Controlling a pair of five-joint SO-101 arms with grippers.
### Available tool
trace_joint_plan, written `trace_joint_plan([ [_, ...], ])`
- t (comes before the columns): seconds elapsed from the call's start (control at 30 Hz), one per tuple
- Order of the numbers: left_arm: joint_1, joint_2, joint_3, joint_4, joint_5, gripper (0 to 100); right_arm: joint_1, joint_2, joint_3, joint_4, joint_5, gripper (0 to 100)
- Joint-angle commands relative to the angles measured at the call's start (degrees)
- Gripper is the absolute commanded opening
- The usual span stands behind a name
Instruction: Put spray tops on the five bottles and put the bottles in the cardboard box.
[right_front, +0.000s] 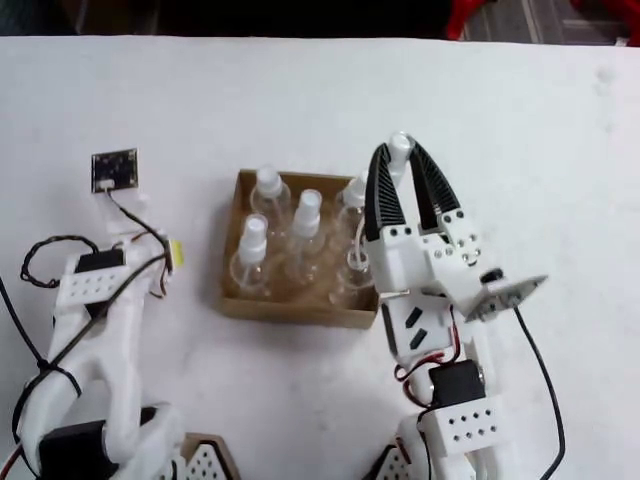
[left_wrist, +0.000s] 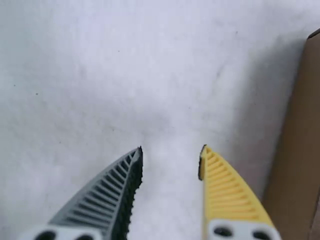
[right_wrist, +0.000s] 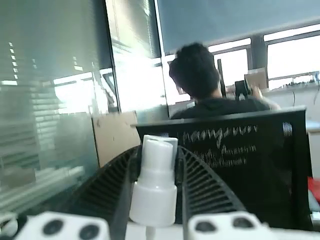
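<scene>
Cardboard box (right_front: 290, 308): shown at the centre of the high view, resting on the white surface (right_front: 200, 90). Clear bottles (right_front: 252, 262) are seen standing upright inside it. Three at the box's left and middle are fitted with white spray tops. Two more are placed along its right side, next to the right arm; whether the lower of these is capped cannot be told.

Spray top (right_front: 400, 146): held clear of the box, just above and to the right of the box's upper right corner in the high view. It is clamped between the two black ribbed fingers (right_front: 381, 195) of the right claw (right_front: 400, 152). In the right wrist view the same white top is seen upright between the fingers, its thin tube hanging from the collar at the bottom edge of the frame.

Left claw (left_wrist: 171, 150): shown released, with a grey finger (left_wrist: 107, 200) and a yellow finger (left_wrist: 225, 190) parted above bare surface. The box's brown wall is seen at the right edge of that frame, near the yellow finger but apart from it.
</scene>
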Motion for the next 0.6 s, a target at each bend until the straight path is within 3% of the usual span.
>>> trace_joint_plan([
  [0.0, 0.66, -0.22, -0.70, -0.88, -0.53, 18, 1.89, -4.79, -2.46, -2.77, -0.09, 1.6],
  [0.3, 0.66, -0.22, -0.70, -0.97, -0.53, 18, 5.85, -25.19, -3.16, 18.77, 0.00, 1.6],
  [0.43, 0.66, -0.22, -0.53, -0.97, -0.53, 18, 8.13, -19.65, -0.09, 11.21, -0.35, 1.6],
  [0.57, 0.48, -0.22, -0.53, -0.88, -0.53, 18, 9.71, -14.81, 5.98, -5.41, -0.35, 1.6],
])
